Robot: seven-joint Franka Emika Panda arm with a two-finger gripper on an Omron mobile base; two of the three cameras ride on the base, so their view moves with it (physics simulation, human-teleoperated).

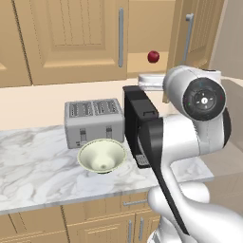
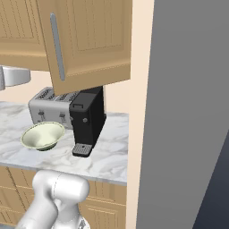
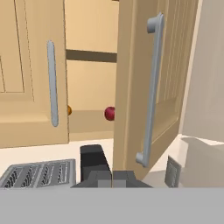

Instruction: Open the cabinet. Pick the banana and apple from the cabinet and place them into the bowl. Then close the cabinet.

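The gripper is clenched and holds nothing; the apple sits inside the half-open cabinet.

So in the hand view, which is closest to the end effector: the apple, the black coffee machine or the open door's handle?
1. Open door's handle, ahead on the right.
2. Black coffee machine, beyond the shut end effector.
3. Apple, farthest, back inside the cabinet.
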